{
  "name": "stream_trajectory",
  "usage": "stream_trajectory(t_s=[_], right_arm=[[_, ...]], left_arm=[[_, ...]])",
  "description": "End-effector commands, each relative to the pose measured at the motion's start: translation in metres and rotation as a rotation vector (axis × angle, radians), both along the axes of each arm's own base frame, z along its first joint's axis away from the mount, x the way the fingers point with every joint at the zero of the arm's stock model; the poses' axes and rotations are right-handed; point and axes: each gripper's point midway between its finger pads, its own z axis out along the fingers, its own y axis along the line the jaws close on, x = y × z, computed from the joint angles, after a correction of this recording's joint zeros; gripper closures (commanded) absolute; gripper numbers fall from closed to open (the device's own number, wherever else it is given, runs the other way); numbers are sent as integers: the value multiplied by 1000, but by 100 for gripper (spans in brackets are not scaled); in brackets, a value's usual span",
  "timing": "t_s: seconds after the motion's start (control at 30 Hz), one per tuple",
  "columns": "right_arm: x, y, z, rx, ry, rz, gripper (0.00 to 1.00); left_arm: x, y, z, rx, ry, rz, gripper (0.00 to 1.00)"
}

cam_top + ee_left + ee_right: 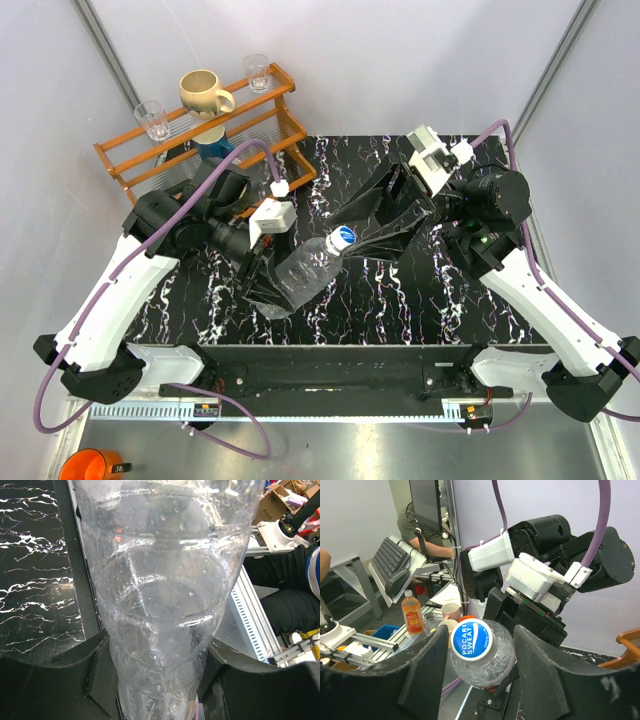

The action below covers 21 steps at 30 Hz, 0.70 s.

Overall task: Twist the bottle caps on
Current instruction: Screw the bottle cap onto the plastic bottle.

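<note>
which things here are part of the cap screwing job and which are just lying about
job: bottle, held by left pincer; bottle cap on its neck; right pincer flanking it
lying about: wooden rack, cream mug, two glasses, orange mug
</note>
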Motion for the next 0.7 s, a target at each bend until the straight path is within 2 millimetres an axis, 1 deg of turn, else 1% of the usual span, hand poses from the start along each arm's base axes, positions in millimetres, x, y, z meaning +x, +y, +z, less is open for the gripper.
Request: stream_trajectory(t_s=[0.0,0.03,0.13,0.33,0.47,0.6,0.67], right_arm=[[-5,-4,16,56,-33,-24,40],[-5,-3,16,57,-29,-24,45],[-2,-3,14,55,-20,-32,50],[4,0,9,53,5,-58,56],[11,4,0,39,45,-91,61],[22,9,-10,21,102,-127,69],[25,12,-17,10,125,-136,70]], left_arm=[[2,0,10,-44,-49,8,85],[1,0,10,-44,-48,7,85],[3,0,10,-43,-48,13,86],[8,-1,9,-32,-63,46,86],[21,-3,8,-9,-97,109,86],[33,-4,9,6,-133,170,86],[39,-4,9,16,-158,202,87]])
